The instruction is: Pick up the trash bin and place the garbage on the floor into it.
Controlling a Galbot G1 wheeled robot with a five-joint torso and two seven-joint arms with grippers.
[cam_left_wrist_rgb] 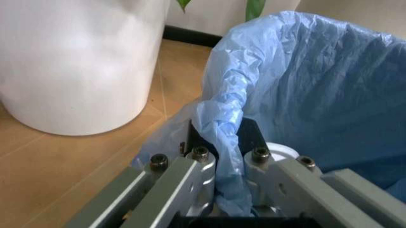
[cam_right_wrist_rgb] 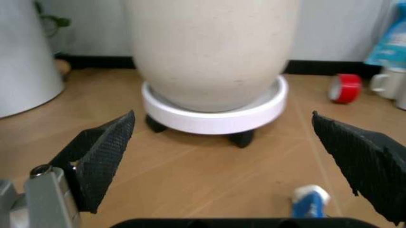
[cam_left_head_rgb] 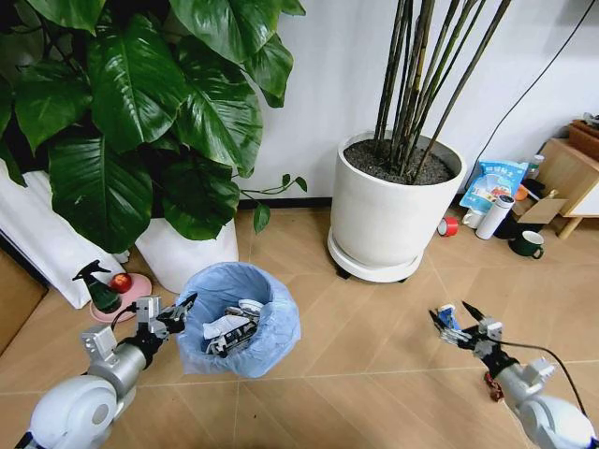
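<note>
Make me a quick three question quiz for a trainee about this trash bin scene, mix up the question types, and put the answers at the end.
1. True or false: the left gripper is shut on the bag-lined rim of the trash bin.
2. Multiple choice: the right gripper is
A. shut on a paper wad
B. open above the floor, near a small blue-white packet
C. inside the bin
3. Fill in: in the right wrist view, the red tape roll lies on the floor beside the big white ____.

Key
1. True; the rim and the blue bag sit between its fingers.
2. B
3. plant pot
</note>
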